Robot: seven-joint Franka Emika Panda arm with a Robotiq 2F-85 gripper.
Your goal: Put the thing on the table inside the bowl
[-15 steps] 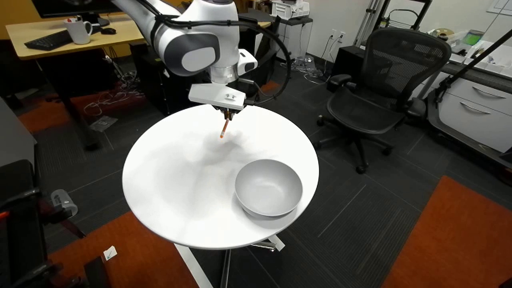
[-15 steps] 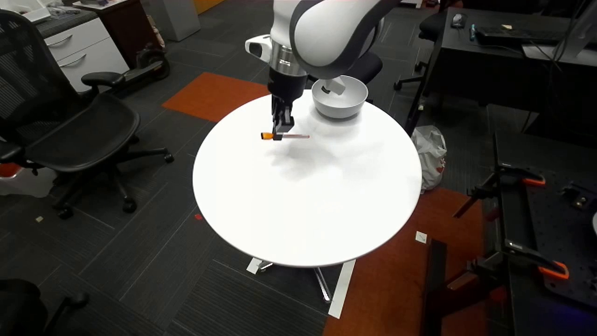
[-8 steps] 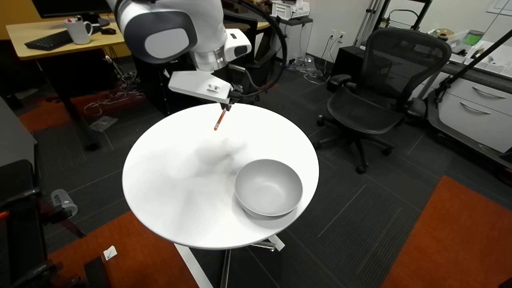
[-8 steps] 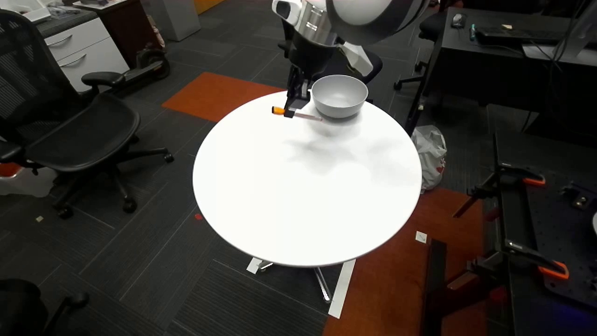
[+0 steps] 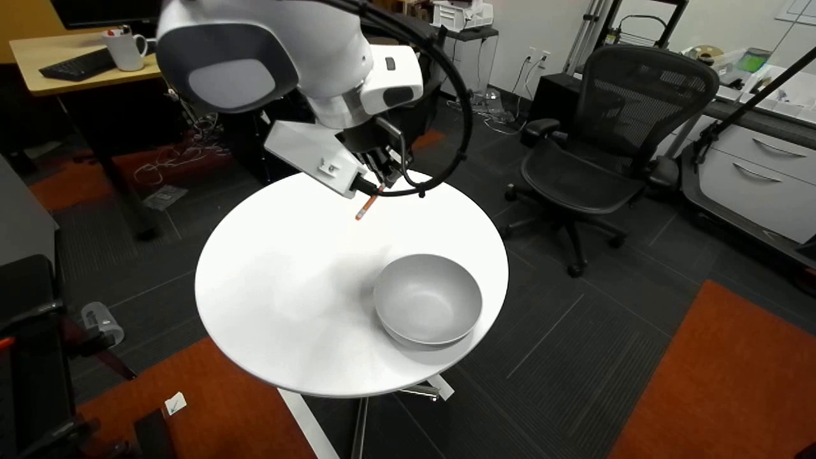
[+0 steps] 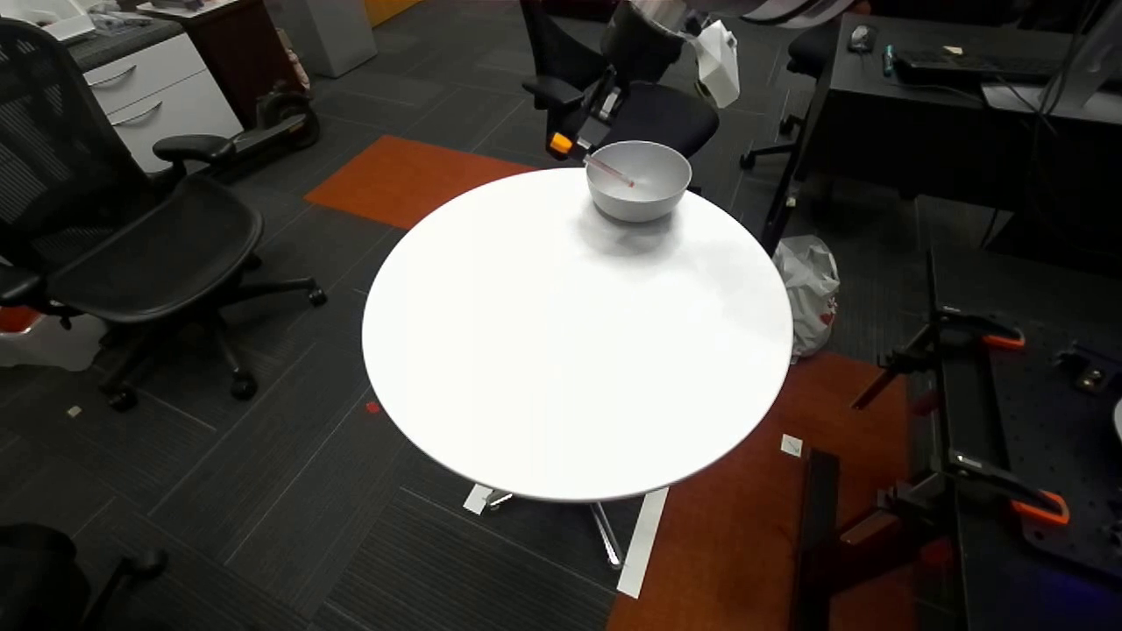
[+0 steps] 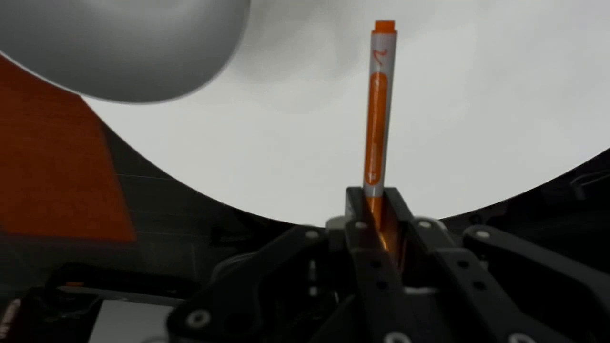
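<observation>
The thing is an orange and white pen (image 7: 378, 119), also seen in both exterior views (image 5: 368, 207) (image 6: 611, 169). My gripper (image 7: 374, 194) is shut on the pen near one end; most of the pen sticks out past the fingertips. In both exterior views the gripper (image 5: 384, 183) (image 6: 585, 147) holds it tilted in the air above the round white table (image 5: 280, 287). The silvery-grey bowl (image 5: 428, 303) stands on the table near its edge. The wrist view shows the bowl (image 7: 133, 62) at the upper left, with the pen to its side over bare tabletop.
A black office chair (image 5: 612, 140) stands beside the table, and another dark chair (image 6: 653, 114) stands behind the bowl. A wooden desk (image 5: 191, 60) with a mug (image 5: 125, 50) is behind the arm. A black bench with clamps (image 6: 1008, 412) stands to one side.
My gripper has risen from the table and moved toward the bowl, the pen still held. The wrist has turned, and the pen is more tilted. The bowl has not moved.
</observation>
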